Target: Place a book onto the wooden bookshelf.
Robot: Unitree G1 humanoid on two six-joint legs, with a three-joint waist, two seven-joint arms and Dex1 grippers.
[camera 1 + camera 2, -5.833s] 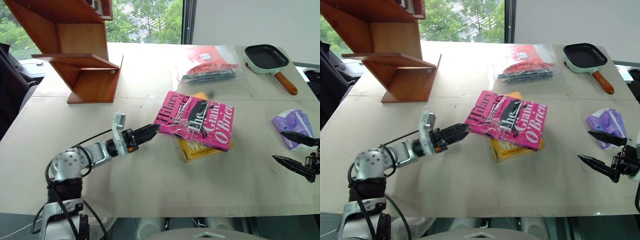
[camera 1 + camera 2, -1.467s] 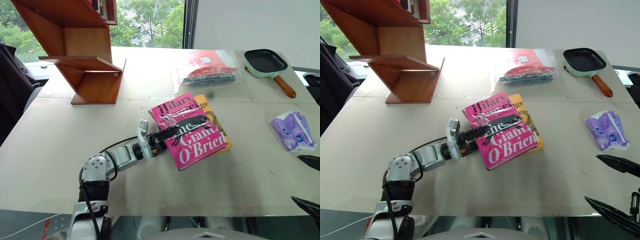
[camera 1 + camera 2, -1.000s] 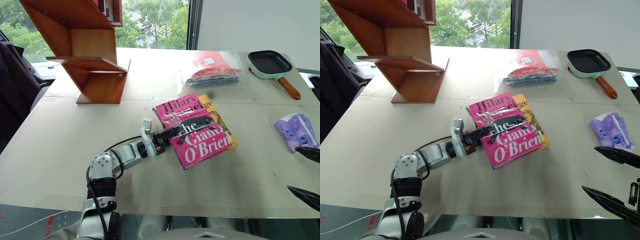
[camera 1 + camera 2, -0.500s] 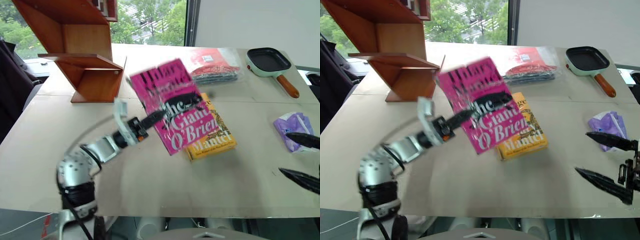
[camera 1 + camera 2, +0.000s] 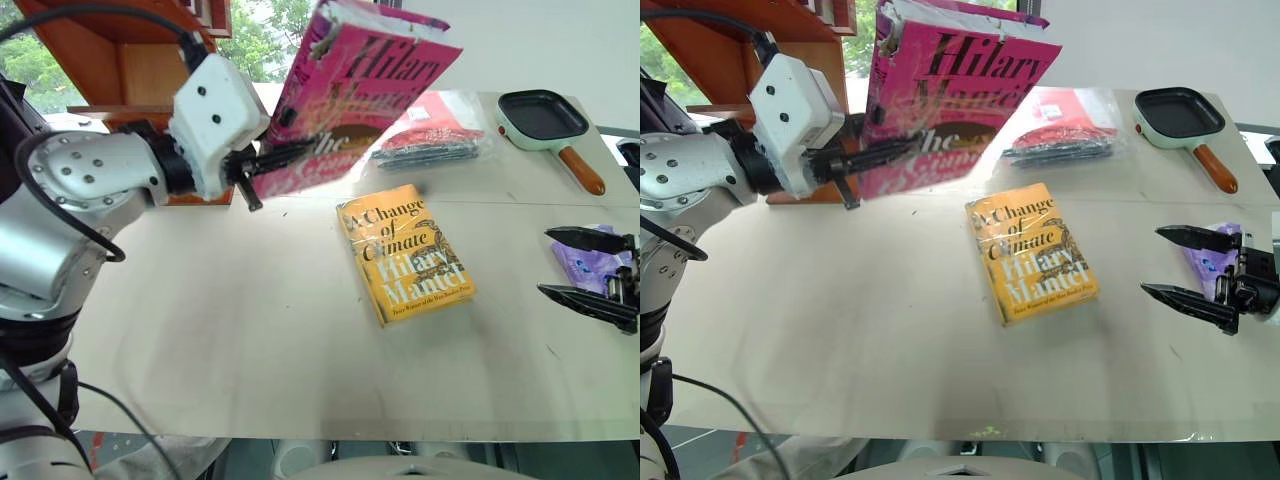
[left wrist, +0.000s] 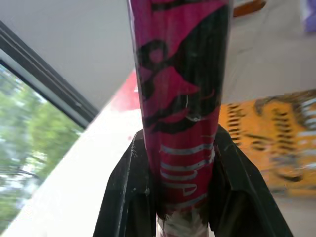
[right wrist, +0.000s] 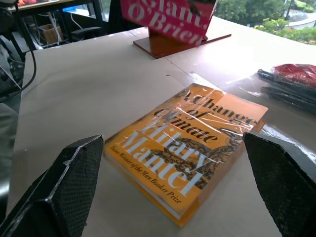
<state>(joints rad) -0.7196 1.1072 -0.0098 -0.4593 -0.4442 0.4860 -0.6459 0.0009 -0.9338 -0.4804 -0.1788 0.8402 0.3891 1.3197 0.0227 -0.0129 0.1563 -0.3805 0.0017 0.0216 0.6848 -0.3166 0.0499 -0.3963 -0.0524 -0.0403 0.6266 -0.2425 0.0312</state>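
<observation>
To the right of the wooden bookshelf (image 5: 120, 60), the book (image 5: 350, 90) clamped in left tool (image 5: 262, 168); right tool (image 5: 1185, 265) apart.

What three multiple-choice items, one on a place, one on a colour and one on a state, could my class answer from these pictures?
1. Where is the pink book?
A. flat on the table
B. raised above the table in the left gripper
C. on the bookshelf

2. What colour is the book lying on the table?
A. yellow
B. green
C. white

3. How does the right gripper stand?
A. shut on the pan
B. shut on the purple pack
C. open, holding nothing

Answers:
1. B, the left wrist view shows the fingers clamped on its lower edge, and the head views show it off the table.
2. A, its cover is yellow with white and black lettering.
3. C, its two fingers are spread wide apart with nothing between them.
</observation>
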